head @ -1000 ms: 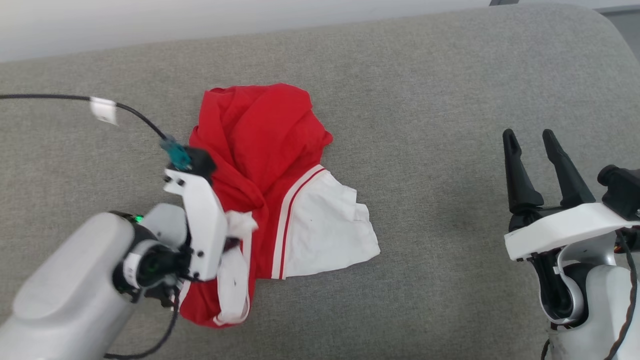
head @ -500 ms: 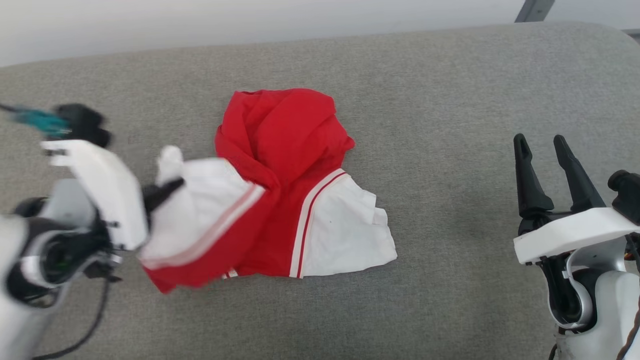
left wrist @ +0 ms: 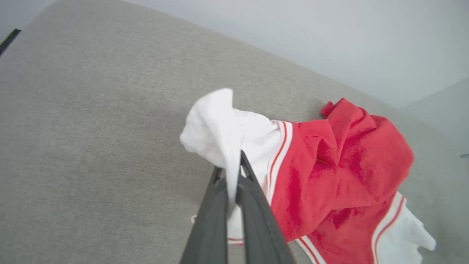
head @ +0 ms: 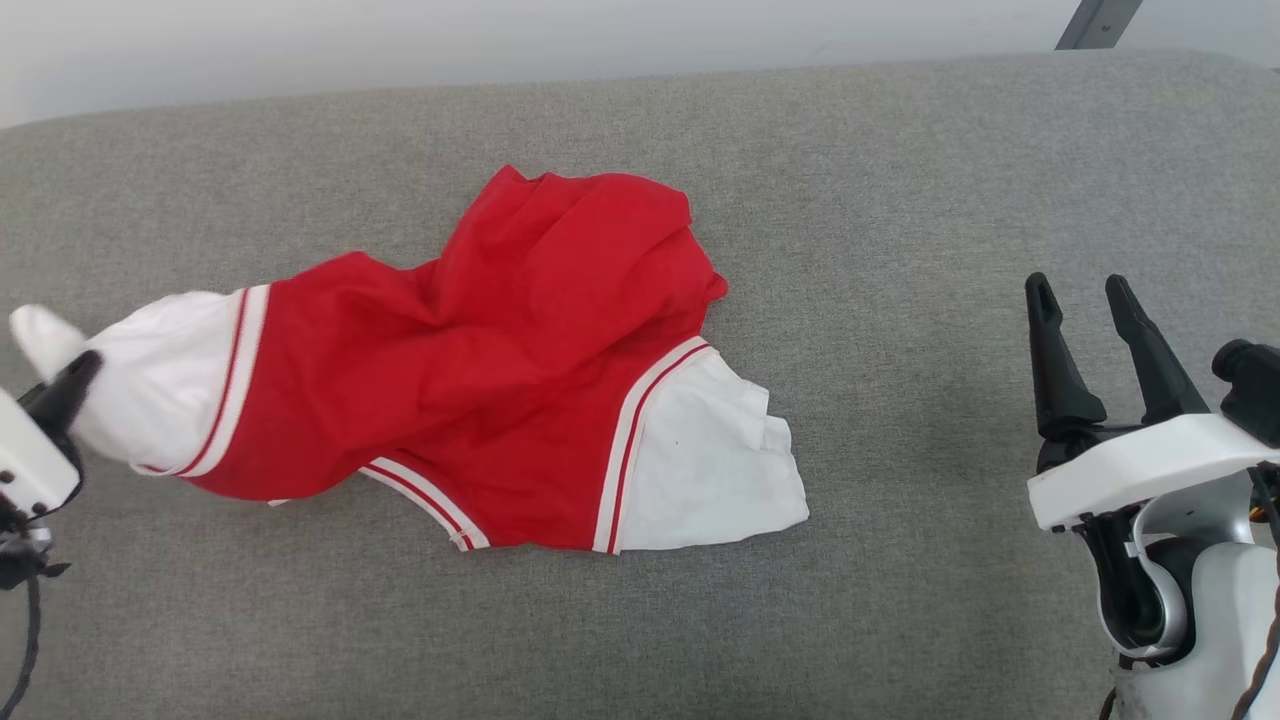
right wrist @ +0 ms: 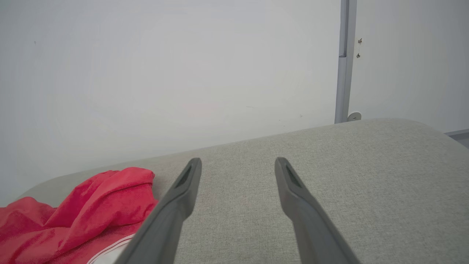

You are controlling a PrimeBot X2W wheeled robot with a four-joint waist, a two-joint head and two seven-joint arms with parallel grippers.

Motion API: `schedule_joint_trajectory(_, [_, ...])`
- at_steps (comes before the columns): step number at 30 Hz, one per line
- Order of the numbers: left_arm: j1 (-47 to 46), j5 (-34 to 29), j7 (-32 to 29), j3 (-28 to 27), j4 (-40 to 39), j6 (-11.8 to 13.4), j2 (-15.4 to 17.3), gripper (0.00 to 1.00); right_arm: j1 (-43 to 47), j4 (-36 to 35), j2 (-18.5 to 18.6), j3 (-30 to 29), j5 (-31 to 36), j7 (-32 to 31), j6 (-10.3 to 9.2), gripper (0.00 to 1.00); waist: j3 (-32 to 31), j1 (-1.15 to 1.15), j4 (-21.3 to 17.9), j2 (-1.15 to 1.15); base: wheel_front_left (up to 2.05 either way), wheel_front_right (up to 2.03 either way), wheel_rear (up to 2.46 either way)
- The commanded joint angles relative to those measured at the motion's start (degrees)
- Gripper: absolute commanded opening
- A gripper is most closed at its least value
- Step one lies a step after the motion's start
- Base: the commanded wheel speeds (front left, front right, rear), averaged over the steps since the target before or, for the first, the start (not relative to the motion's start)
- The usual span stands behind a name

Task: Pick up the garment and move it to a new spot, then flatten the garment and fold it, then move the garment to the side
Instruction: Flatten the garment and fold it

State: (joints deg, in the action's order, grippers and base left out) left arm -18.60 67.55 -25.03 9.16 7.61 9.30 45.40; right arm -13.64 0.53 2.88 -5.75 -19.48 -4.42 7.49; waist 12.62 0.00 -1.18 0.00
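Sleeve pull | my left hand (head: 80,368) clamped tight on white sleeve (head: 150,380), dragged it out left | garment (head: 520,380) now stretched across grey cushion (head: 900,200), body still rumpled | flattening looks underway, fold not yet | right hand (head: 1078,288) wide open, empty, well apart

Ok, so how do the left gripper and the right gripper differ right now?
The left gripper is shut, pinching a white sleeve of the garment; the right gripper stands open and holds nothing. The left gripper touches the cloth, with the sleeve stretched out to the robot's left; the right gripper sits apart from the garment, over the grey cushion. Both have two long dark fingers.
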Motion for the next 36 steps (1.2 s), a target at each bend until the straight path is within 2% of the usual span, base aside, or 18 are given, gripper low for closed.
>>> schedule_joint_trajectory(1, [0.27,-1.35,2.55,-0.43,3.35,-0.67,-0.51,0.0,-0.45,0.04,0.03,-0.03,0.12,-0.36,0.01,1.0,0.05,0.0,0.01,0.0,0.0,0.0,0.0])
schedule_joint_trajectory(9, [-2.62,-4.99,9.46,0.97,18.45,-3.04,-3.0,0.0,-0.62,0.15,0.04,0.28,0.29,-1.55,0.01,1.0,0.05,0.0,0.12,0.0,0.0,0.0,0.0])
schedule_joint_trajectory(13, [-4.76,-6.95,10.71,2.9,25.64,-4.25,-3.76,0.02,-0.67,-0.22,0.04,0.43,0.4,-2.22,0.01,1.0,0.1,0.0,0.25,0.0,0.0,0.0,0.0])
schedule_joint_trajectory(15, [-5.59,-6.85,9.77,3.73,28.63,-5.23,-4.59,0.16,-0.59,-0.34,0.03,0.51,0.58,-2.55,0.01,1.0,0.04,0.0,0.37,0.0,0.0,0.0,0.0])
schedule_joint_trajectory(17, [-6.81,-7.21,9.35,4.51,30.29,-6.7,-4.73,0.47,-0.46,-0.56,0.03,0.67,0.6,-2.82,0.01,1.0,-0.04,0.0,0.53,0.0,0.0,0.0,0.0])
schedule_joint_trajectory(18, [-7.42,-7.09,9.07,4.74,30.82,-7.69,-4.76,0.93,-0.31,-0.67,0.03,0.78,0.66,-2.99,0.01,1.0,-0.1,0.0,0.63,0.0,0.0,0.0,0.0])
schedule_joint_trajectory(19, [-7.95,-7.51,9.08,5.14,31.2,-8.63,-4.47,1.0,-0.11,-0.8,0.03,0.81,0.73,-3.09,0.01,1.0,-0.16,0.0,0.73,0.0,0.0,0.0,0.0])
schedule_joint_trajectory(24, [-10.02,-9.7,6.06,8.25,31.86,-12.27,-3.11,1.0,0.54,-1.69,0.04,0.77,1.11,-3.92,0.01,1.0,-0.25,0.0,1.36,0.0,0.0,0.0,0.0])
schedule_joint_trajectory(27, [-11.55,-10.1,2.17,10.08,31.79,-13.31,-2.24,1.0,0.46,-2.23,0.04,0.76,1.4,-4.41,0.01,1.0,0.08,0.0,1.66,0.0,0.0,0.0,0.0])
schedule_joint_trajectory(30, [-12.6,-11.84,-1.76,12.57,31.61,-13.71,-1.01,1.0,0.26,-3.05,0.04,0.99,1.7,-4.95,0.01,1.0,0.66,0.0,1.67,0.0,0.0,0.0,0.0])
schedule_joint_trajectory(36, [-15.52,-15.12,-4.62,15.43,32.95,-12.77,0.05,1.0,-0.29,-4.51,0.02,1.4,2.46,-6.47,0.01,1.0,2.69,0.0,1.28,0.0,0.0,0.0,0.0])
